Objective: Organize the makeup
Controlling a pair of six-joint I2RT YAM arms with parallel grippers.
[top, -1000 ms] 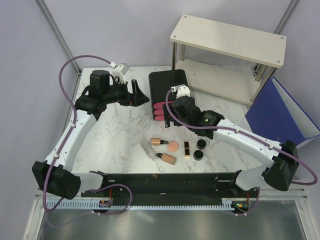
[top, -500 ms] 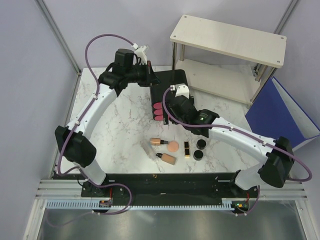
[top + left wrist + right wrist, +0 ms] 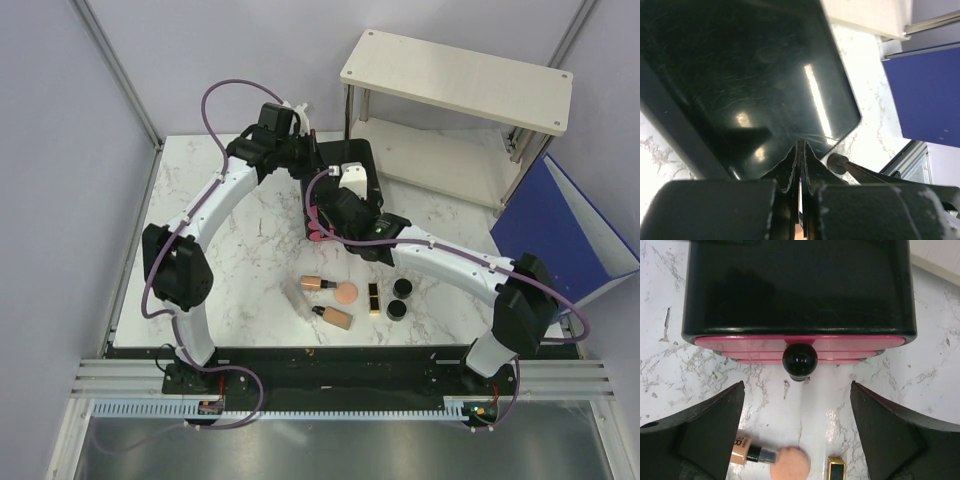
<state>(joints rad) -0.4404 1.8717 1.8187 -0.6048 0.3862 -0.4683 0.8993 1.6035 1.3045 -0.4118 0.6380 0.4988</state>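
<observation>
The left arm has moved a long way. A second ago it was out over the left of the bench [image 3: 240, 250] with its hand apart; now it has swung across to the top of the box [image 3: 345, 158], and the left hand [image 3: 800, 150] is pinched together on nothing. Whether its tips touch the lid, I cannot tell. The right hand [image 3: 797, 410] has crept closer to the drawers [image 3: 800, 342], fingers wide apart either side of the knob [image 3: 799, 360] and clear of it.

The makeup all lies on the bench in front of the drawers, with nothing held:
- **Bottle** [image 3: 318, 283]: lies left to right, cap toward the disc [image 3: 346, 293].
- **Second bottle** [image 3: 335, 318]: slightly slanted, cap end to the left.
- **Tube** [image 3: 293, 297]: slants at their left.
- **Lipstick** [image 3: 374, 297]: runs near to far.
- **Jars** [image 3: 402, 288]: sit just right of the lipstick.
</observation>
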